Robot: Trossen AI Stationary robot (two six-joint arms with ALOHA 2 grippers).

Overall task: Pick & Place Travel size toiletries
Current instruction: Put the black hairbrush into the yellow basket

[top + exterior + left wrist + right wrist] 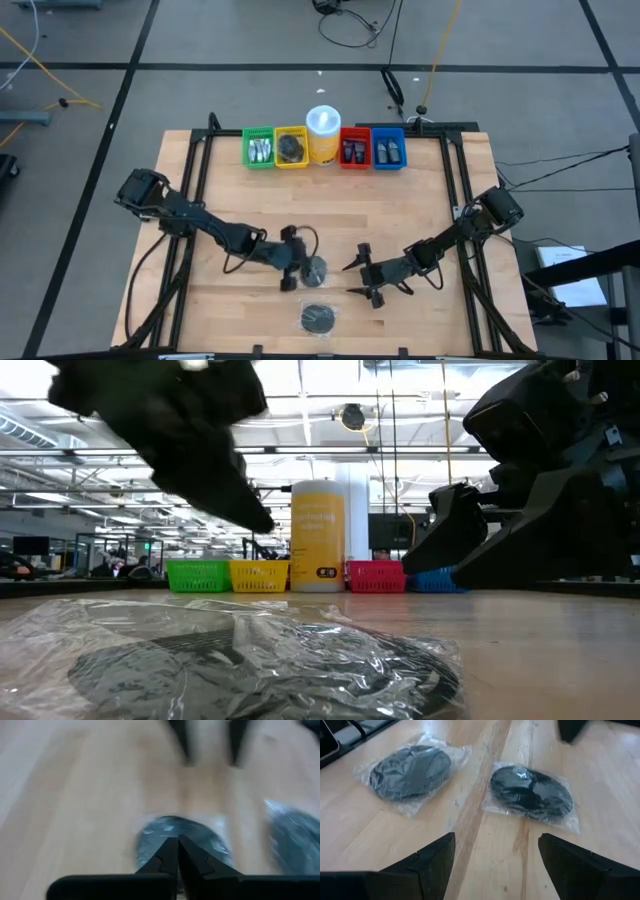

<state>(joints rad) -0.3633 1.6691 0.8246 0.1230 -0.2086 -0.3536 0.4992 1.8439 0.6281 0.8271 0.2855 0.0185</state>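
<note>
A: Plastic-wrapped dark discs, two on the bare wood: one just beside our left gripper, one nearer the table's front edge. Left fingers meet at the tips, gripping nothing.

B: Right gripper: spread wide, empty. We should part the left fingers, then straddle the wrapper squarely.

A: Only the high and low views show the bins; the right wrist view shows wrapper creases.

Ahead of our right gripper lie two wrapped discs, one under the closed left gripper; bare table separates us from the bins.
</note>
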